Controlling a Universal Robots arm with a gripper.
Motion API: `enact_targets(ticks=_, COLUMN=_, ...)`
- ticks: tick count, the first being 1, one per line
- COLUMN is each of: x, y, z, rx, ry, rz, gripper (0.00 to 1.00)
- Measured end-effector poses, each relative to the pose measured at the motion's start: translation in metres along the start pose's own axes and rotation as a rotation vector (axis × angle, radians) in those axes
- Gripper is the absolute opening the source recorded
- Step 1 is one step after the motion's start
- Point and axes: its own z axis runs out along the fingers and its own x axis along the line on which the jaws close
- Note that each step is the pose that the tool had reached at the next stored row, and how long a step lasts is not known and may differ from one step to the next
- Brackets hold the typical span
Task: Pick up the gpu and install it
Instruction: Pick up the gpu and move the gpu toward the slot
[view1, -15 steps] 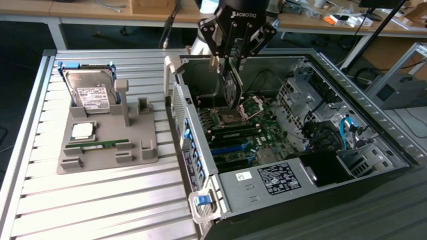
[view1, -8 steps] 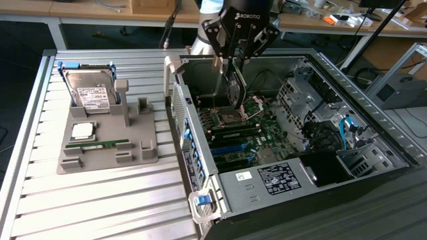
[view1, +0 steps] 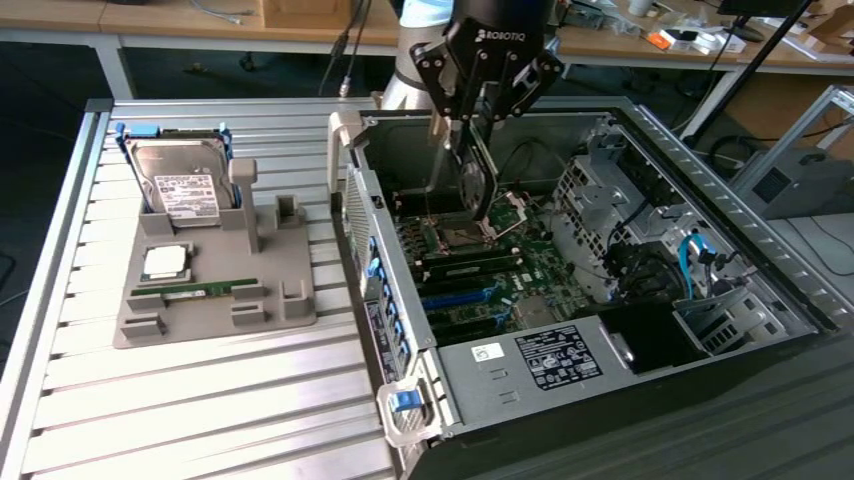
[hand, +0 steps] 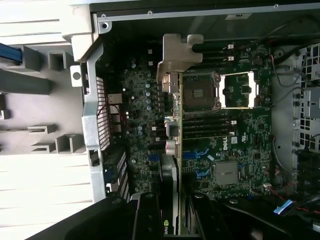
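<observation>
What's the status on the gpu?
Gripper shut on gpu. Held above motherboard inside open case, not yet seated. No obstruction seen below it.

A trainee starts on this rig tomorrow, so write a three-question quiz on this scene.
1. True or false: the gripper holds the gpu inside the open computer case.
2. What stands propped in the grey tray? A) hard drive B) fan C) power supply
3. Short answer: on the tray, which lies nearer the hard drive, the processor chip or the memory stick?
Key: 1 true; 2 A; 3 the processor chip.
</observation>
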Motion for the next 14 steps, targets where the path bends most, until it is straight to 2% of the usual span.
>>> enact_targets(ticks=14, x=-0.0092, y=0.0001, z=0.0051, rx=0.0000, ry=-0.0001, rz=0.000, gripper=0.27)
